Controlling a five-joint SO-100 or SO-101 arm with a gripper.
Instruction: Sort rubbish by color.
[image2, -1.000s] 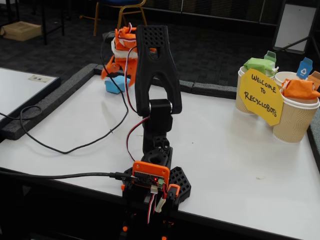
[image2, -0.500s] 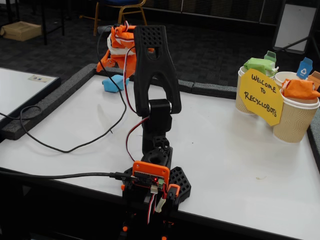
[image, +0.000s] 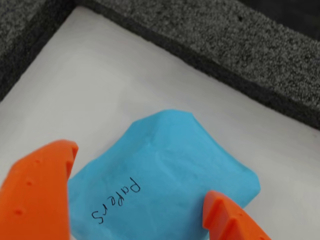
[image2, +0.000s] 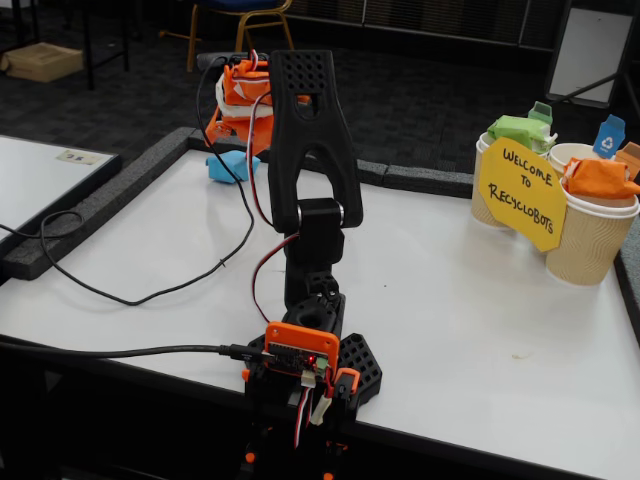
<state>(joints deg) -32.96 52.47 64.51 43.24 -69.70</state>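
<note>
In the wrist view a light blue lump of rubbish (image: 165, 170), with "Papers" handwritten on it, lies on the white table. My gripper (image: 141, 172) is open, one orange finger (image: 37, 190) left of the lump and the other at its lower right, neither pressing it. The fixed view shows the gripper (image2: 232, 140) hanging over the blue lump (image2: 222, 165) at the table's far left corner. A green lump (image2: 520, 130) sits in a paper cup at the right. An orange lump (image2: 600, 178) sits in another cup (image2: 590, 240).
A dark foam border (image: 240, 60) runs just beyond the blue lump and along the table's left edge (image2: 90, 205). A yellow "Welcome to Recyclobots" sign (image2: 525, 190) leans on the cups. Black cables (image2: 150, 290) trail across the left of the table from the arm's base (image2: 310, 370).
The gripper is still low over the blue lump. The lump now lies slightly farther left and back, free on the table.
</note>
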